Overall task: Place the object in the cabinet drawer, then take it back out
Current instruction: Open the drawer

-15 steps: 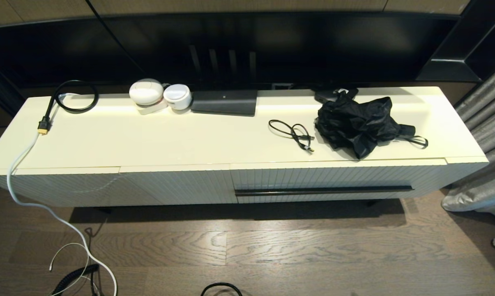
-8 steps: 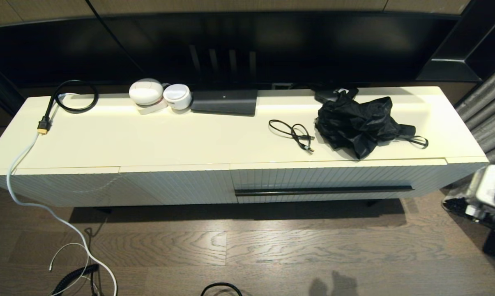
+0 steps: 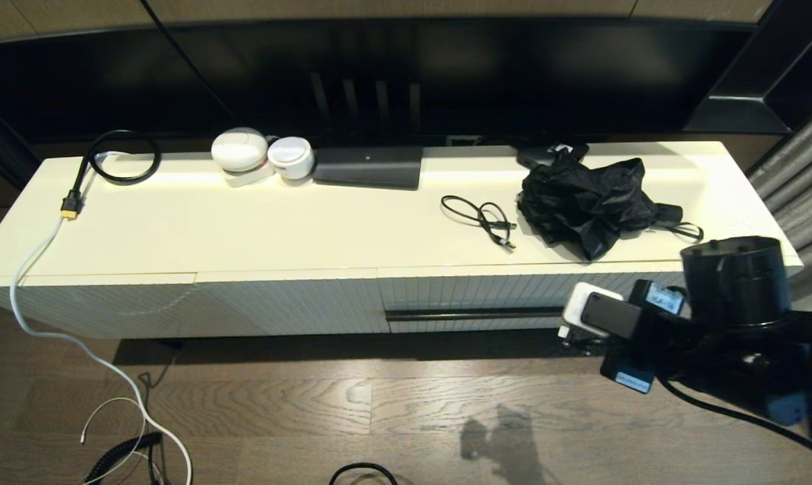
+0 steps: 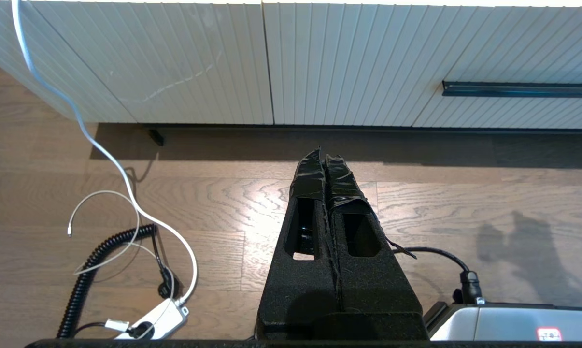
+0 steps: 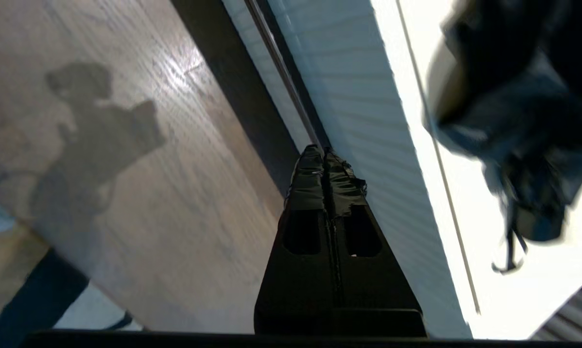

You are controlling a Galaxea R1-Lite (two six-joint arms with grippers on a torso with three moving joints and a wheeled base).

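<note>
The cabinet drawer (image 3: 486,291) is shut; its fluted cream front carries a long black bar handle (image 3: 473,314). On the cabinet top above it lie a crumpled black fabric bundle with a strap (image 3: 587,199) and a small coiled black cable (image 3: 481,219). My right arm (image 3: 729,283) reaches in from the right, in front of the drawer's right end. The right gripper (image 5: 323,152) is shut and empty, its tips close to the handle (image 5: 281,72) and just below the drawer front (image 5: 348,96). My left gripper (image 4: 323,157) is shut and empty, high over the floor, well short of the cabinet.
The cabinet top (image 3: 277,229) also holds white round devices (image 3: 261,156), a flat black box (image 3: 368,167) and a black looped cable (image 3: 119,158). A white cable (image 3: 35,269) hangs to the wooden floor, where a coiled black cord (image 4: 85,278) and a white plug (image 4: 158,319) lie. A grey curtain (image 3: 800,175) hangs at right.
My right arm has swung in from the right edge of the head view and moved left, now in front of the drawer's right end. Nothing on the cabinet has moved.
</note>
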